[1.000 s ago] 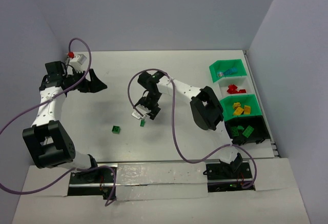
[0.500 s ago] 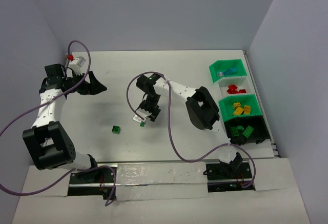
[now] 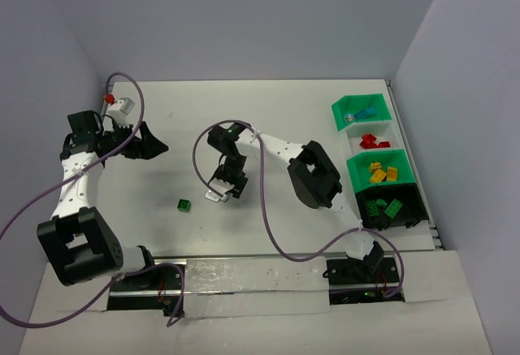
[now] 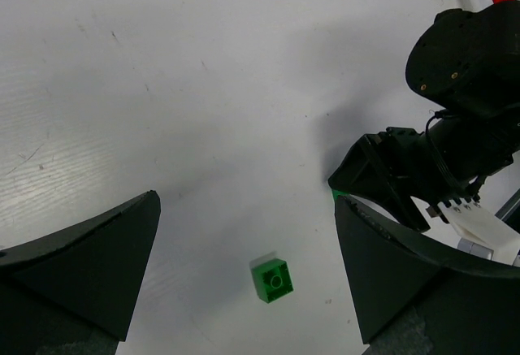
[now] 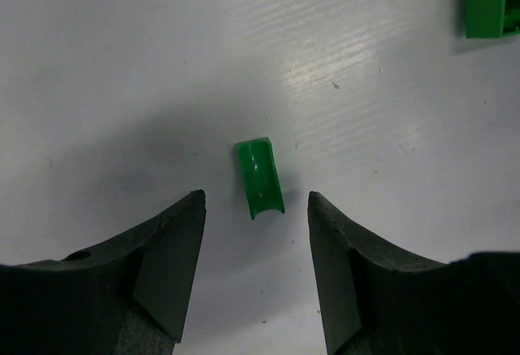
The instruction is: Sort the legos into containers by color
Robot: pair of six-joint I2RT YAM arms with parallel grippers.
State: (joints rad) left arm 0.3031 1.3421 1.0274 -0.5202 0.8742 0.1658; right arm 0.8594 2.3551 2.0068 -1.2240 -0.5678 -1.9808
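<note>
white table top with plain grey walls round it, pretty bare scene. closest to the near edge is a square green brick [image 3: 185, 205] lying loose on its own. just beyond it and a bit toward the right edge, the right gripper [image 3: 221, 192] is down low over the table.

the wrist view is where it matters: a small curved green piece [image 5: 260, 178] lies flat on the table right between the two fingers. jaws are part way open, with a sliver of bare table showing on each side, so nothing is gripped yet. the piece's long axis runs away from the camera, across the line the jaws close along, tipped only slightly. so i'd guess a straight squeeze catches its two long sides, no twist needed.

further back toward the left edge, the left gripper [image 3: 150, 145] hangs with jaws wide open and empty. it's well apart from both loose greens, so the right arm is clearly the nearer one for this pick.

the containers [image 3: 340, 116] sit in a row along the right edge, running back toward the far right corner. the nearest bin [image 3: 362, 205] already has green pieces in it, so i reckon that's where this one goes.
</note>
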